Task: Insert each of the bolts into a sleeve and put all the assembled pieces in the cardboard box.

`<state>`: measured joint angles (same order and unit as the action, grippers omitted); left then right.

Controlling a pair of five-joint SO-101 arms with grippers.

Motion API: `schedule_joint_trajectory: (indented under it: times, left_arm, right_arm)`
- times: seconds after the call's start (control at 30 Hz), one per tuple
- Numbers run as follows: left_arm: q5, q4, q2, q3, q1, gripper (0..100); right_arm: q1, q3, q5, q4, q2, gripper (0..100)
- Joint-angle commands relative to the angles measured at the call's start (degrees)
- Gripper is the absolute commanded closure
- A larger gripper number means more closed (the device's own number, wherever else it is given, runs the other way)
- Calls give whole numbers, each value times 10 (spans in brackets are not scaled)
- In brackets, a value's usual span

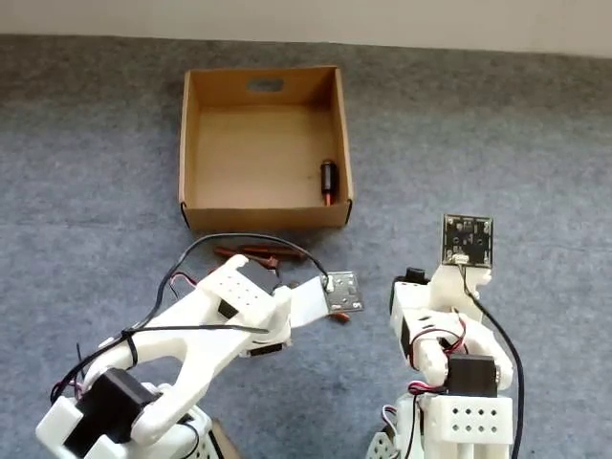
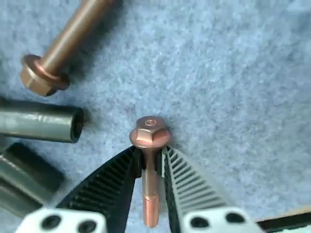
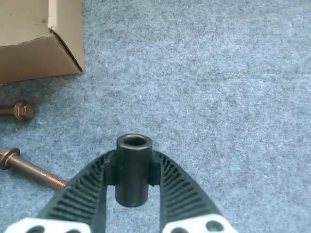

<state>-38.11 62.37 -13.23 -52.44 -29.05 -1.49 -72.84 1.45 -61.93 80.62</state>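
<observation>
The left tool clamps a copper hex-headed bolt, shank along its fingers, head outermost; the right tool grips a dark cylindrical sleeve, bore open, well apart rightward.

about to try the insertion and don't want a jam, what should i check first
1. Left gripper shut on the bolt: ok, it is held by the shank just under the head.
2. Right gripper shut on the sleeve: ok.
3. Sleeve's bore open and unblocked: ok.
4. Bolt brought up to the bore: not ok, the two are apart.
5. Bolt's axis in line with the bore: cannot tell.
6. Room in the cardboard box: ok, one assembled piece lies by a side wall.
</observation>
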Motion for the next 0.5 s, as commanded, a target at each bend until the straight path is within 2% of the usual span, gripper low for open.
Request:
schedule_joint_trajectory:
  times: [0.0, 0.13, 0.23, 0.4, 0.47]
  left_arm:
    - [40, 11, -8, 2, 9, 966]
    - [113, -54, -8, -7, 7, 992]
    - [141, -109, -19, -36, 7, 990]
    - [149, -113, -111, -89, 9, 982]
    - [149, -111, -145, -109, 9, 936]
  right_arm:
    - [3, 4, 5, 13, 6, 993]
    - [3, 4, 5, 13, 6, 993]
    - [3, 2, 5, 13, 6, 993]
    - [3, 2, 5, 13, 6, 993]
    - [3, 2, 5, 13, 6, 993]
